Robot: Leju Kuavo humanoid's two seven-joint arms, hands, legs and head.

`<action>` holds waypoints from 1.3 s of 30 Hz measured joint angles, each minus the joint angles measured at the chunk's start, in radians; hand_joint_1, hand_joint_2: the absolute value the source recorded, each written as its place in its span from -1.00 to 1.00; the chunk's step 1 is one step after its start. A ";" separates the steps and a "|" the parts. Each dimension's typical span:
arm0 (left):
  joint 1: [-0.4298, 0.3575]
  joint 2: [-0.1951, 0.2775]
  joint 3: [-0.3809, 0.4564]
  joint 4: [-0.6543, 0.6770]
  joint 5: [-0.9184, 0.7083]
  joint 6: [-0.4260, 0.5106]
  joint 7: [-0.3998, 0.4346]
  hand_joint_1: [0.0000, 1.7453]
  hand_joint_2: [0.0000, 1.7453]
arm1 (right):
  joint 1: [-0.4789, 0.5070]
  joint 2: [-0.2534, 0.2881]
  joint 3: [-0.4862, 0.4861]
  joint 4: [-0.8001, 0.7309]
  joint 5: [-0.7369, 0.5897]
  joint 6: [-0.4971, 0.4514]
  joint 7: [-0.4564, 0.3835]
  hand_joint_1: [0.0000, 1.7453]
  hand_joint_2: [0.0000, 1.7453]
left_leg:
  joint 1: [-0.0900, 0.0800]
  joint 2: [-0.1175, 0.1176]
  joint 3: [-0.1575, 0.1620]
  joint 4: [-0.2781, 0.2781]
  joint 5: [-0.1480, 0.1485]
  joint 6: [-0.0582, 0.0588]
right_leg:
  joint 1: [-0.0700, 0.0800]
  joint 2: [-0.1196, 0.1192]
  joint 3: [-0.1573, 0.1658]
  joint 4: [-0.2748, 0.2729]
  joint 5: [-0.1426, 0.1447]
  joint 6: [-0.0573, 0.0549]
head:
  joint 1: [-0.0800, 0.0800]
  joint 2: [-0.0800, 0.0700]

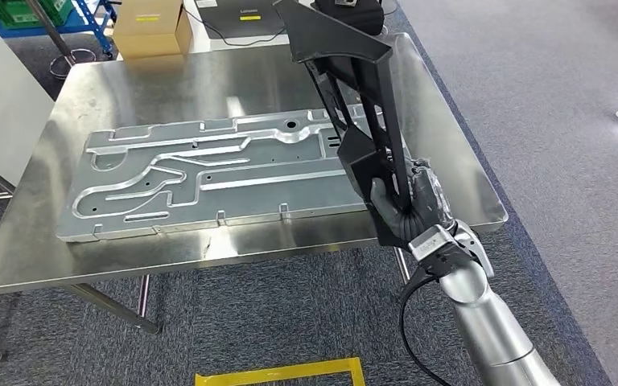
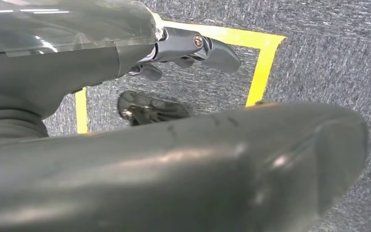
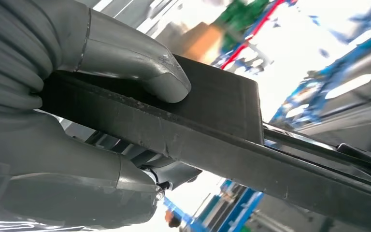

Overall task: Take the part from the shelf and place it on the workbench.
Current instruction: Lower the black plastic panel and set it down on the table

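Yellow tape [image 1: 282, 373] is marking the grey carpet [image 1: 233, 314] nearest to us, and we are seeing the same tape beneath our left hand [image 2: 188, 48], which is hanging over the floor. Its dark fingers [image 2: 217, 53] are holding nothing; they are open.

Our silver right arm [image 1: 483, 322] is reaching in from below toward the near right corner of the steel worktop [image 1: 442, 121]. Our right hand [image 1: 406, 209] is gripping the black part [image 1: 354, 80] at its lower end: the grey thumb [image 3: 140, 67] is pressing on one flat face while the fingers [image 3: 77, 188] are wrapping around the opposite side, so the part is being clamped between them. The part, a long black frame with open ribs, is standing tilted, rising from the hand and leaning away over the right half of the worktop; we cannot tell whether it is touching the surface.

A large stamped metal panel [image 1: 209, 173] is lying flat on the worktop to the left of the part. Beyond the far edge, a cardboard box [image 1: 153, 28] and a dark laptop [image 1: 241, 20] are sitting on other surfaces.
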 joint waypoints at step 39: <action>-0.036 0.019 0.042 0.012 -0.010 -0.016 -0.017 -1.00 -1.00 | -0.635 0.192 0.483 1.109 0.828 -0.124 0.136 1.00 1.00 | -0.003 -0.005 0.052 -0.226 0.134 0.020 | 0.005 0.002 -0.005 0.002 -0.002 0.024 | 0.002 0.000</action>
